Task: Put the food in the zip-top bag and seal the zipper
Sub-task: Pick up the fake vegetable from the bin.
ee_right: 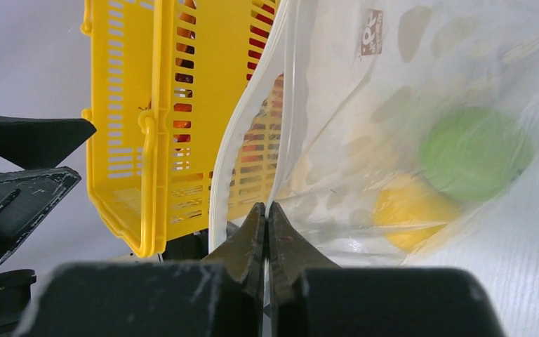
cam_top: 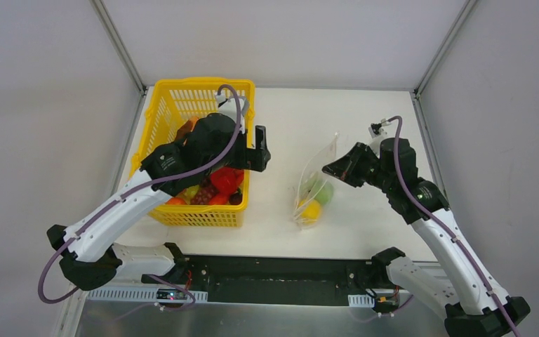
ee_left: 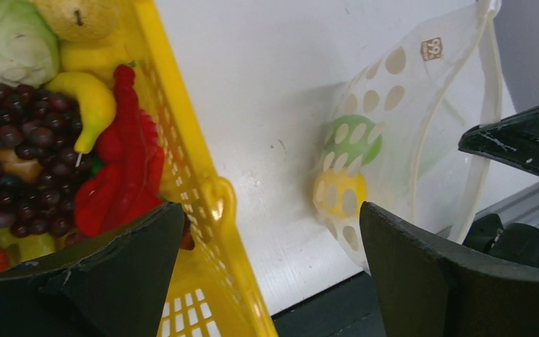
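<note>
The zip-top bag [cam_top: 314, 188] lies right of the basket, a green piece [cam_top: 324, 192] and a yellow piece [cam_top: 311, 210] inside it. My right gripper [cam_top: 332, 168] is shut on one lip of the bag's mouth and holds it up. In the right wrist view its tips [ee_right: 267, 219] pinch the zipper strip [ee_right: 289, 112]; the other lip [ee_right: 217, 189] hangs apart, so the mouth is open. My left gripper [cam_top: 260, 150] is open and empty over the basket's right rim, with the rim between its fingers [ee_left: 119, 274]. More food [ee_left: 123, 168] fills the basket.
The yellow lattice basket [cam_top: 169, 105] stands at the back left, holding a cabbage [ee_left: 7, 38], a pear [ee_left: 77, 15], a banana [ee_left: 92, 98], grapes [ee_left: 14, 140] and a red pepper. White walls enclose the table. A black rail [cam_top: 274, 277] runs along the near edge.
</note>
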